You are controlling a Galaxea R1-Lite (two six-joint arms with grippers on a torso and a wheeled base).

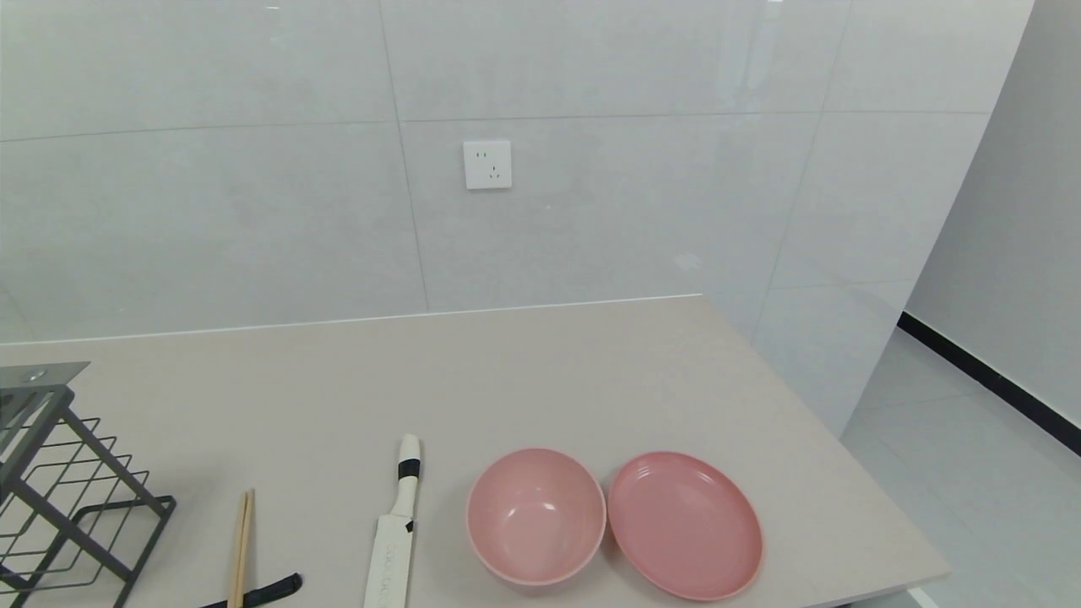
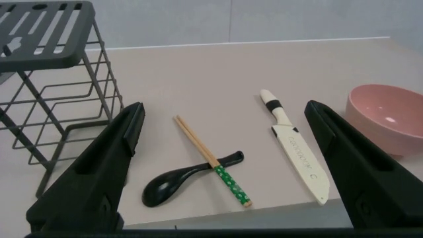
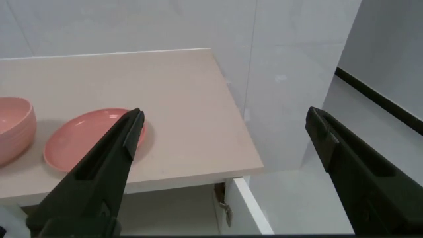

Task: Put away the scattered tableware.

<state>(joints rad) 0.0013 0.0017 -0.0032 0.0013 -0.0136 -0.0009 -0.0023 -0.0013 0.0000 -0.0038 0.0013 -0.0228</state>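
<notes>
Tableware lies loose along your near edge of the desk (image 1: 549, 371), all within reach. Taking the bowl (image 1: 535, 515) as centre, the plate (image 1: 686, 523) sits just beside it at 3 o'clock and the knife (image 1: 395, 532) at 9. Further out at 9 the chopsticks (image 2: 198, 142) cross over the spoon (image 2: 165, 187) handle. Furthest at 9 is the rack (image 1: 67, 498), likely the destination. Your left jaws hang wide open and empty, facing the spoon. Your right jaws are equally wide and empty, facing the bare right end of the desk.

Rack (image 1: 38, 374) on counter's (image 1: 507, 371) left, bowl (image 1: 535, 515) crowding plate (image 1: 684, 523), gap left of knife (image 1: 393, 540)
</notes>
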